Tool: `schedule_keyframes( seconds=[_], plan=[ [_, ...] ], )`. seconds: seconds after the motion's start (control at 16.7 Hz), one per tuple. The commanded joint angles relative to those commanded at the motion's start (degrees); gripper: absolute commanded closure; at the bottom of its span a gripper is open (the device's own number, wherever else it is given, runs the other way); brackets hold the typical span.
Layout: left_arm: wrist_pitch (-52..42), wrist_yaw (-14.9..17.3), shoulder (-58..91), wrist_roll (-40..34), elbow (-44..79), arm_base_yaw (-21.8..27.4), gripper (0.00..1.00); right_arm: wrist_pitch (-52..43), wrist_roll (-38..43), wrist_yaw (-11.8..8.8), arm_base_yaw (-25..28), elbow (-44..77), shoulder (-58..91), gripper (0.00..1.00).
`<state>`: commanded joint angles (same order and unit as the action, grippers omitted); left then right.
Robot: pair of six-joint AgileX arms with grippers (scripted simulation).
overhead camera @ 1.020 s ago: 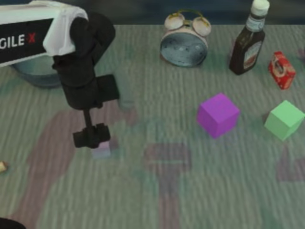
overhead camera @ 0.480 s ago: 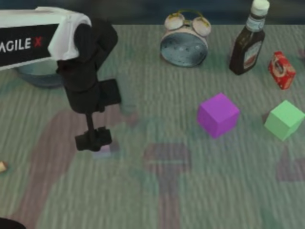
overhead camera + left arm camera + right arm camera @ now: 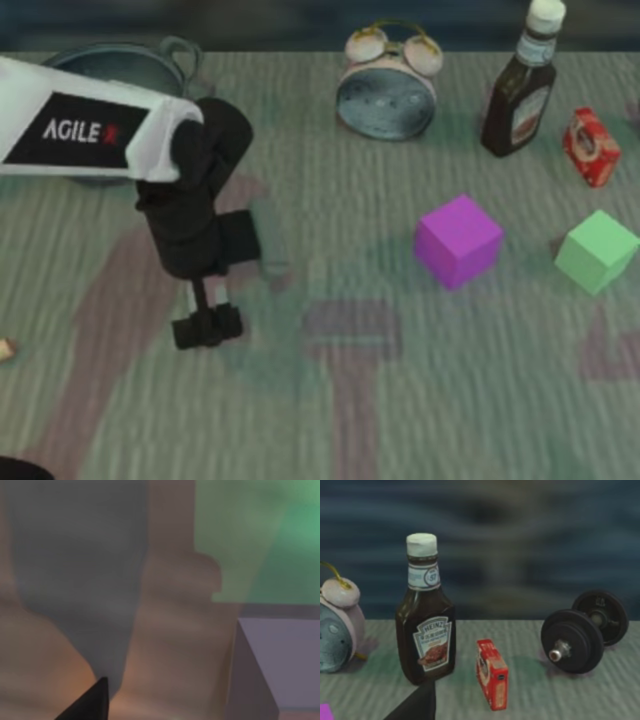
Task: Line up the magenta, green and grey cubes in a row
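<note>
Got the left gripper [image 3: 207, 327] down low over the left-middle of the desk [image 3: 400, 420], sitting right on top of the grey cube as seen from above, so only a bit of cube visible there. Can't tell whether the fingers are clenched on it or released. Only catching one dark fingertip [image 3: 95, 700] in the left wrist view, with the grey cube [image 3: 280, 665] close up beside it, a gap of cloth between, flat on the desk. Over to the right: magenta cube [image 3: 458, 241] turned with a corner toward the near side, then green cube [image 3: 597, 251] further right near the right edge, rotated much the same, the two well apart. No long axis to speak of, being cubes. Loads of open desk along the near half and between the gripper and the magenta cube. Far edge more crowded: metal bowl [image 3: 120, 65] far left behind the arm, alarm clock [image 3: 387, 85], sauce bottle [image 3: 520, 90], red carton [image 3: 590, 147]. Right arm somewhere outside the top view, its wrist camera facing that bottle, the carton and a dumbbell [image 3: 582, 630].
</note>
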<state>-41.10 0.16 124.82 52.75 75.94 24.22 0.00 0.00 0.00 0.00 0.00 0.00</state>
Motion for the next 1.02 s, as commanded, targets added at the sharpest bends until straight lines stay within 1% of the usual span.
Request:
schedule_keyframes(
  seconds=[0.18,0.96,1.02],
  plan=[
    [0.05,0.0,0.04,0.0,-0.03,0.0,0.0,0.0,0.0,0.0,0.0,0.0,0.0,0.0],
    [0.05,0.0,0.04,0.0,-0.03,0.0,0.98,0.0,0.0,0.0,0.0,0.0,0.0,0.0],
    [0.05,0.0,0.04,0.0,-0.03,0.0,1.0,0.0,0.0,0.0,0.0,0.0,0.0,0.0]
  ],
)
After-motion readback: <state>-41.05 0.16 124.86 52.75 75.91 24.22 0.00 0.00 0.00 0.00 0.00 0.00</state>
